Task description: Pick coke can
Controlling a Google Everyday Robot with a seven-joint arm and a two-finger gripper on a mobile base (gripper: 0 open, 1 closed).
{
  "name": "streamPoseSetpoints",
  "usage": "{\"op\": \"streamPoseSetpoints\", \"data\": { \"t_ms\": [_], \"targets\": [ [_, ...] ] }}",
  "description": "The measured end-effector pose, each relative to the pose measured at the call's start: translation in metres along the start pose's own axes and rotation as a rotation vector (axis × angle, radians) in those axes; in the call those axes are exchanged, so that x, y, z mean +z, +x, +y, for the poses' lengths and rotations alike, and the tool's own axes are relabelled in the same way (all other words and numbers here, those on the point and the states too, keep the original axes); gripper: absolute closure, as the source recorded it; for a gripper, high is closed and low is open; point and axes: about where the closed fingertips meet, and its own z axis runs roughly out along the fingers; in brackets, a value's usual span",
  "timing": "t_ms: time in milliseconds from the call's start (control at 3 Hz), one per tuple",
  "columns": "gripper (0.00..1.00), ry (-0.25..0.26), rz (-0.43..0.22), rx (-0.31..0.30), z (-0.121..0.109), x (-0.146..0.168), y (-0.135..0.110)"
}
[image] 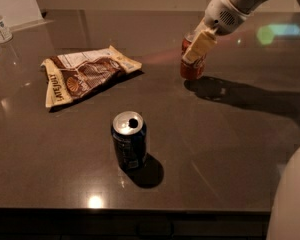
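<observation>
The coke can (192, 70) is red and stands at the back right of the dark table (225, 149). My gripper (194, 54) comes down from the upper right and is shut on it. One cream-coloured finger (200, 45) lies across the can's front and hides its upper part. The other finger is hidden behind the can. The can's base looks level with or just above the tabletop, and I cannot tell which.
A dark blue can (129, 139) with an open top stands at the front centre. A brown and white snack bag (82, 73) lies at the back left. Clear bottles (0, 27) stand at the far left edge. The robot's white body (290, 199) is at the lower right.
</observation>
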Motion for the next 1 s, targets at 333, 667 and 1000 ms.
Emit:
{"op": "streamPoseSetpoints", "data": {
  "t_ms": [333, 667, 1000],
  "targets": [
    [1.0, 0.01, -0.032, -0.048, 0.013, -0.032, -0.025],
    [1.0, 0.028, -0.07, -0.083, 0.022, -0.063, -0.047],
    [1.0, 0.034, -0.077, -0.085, 0.02, -0.062, -0.05]
  ]
}}
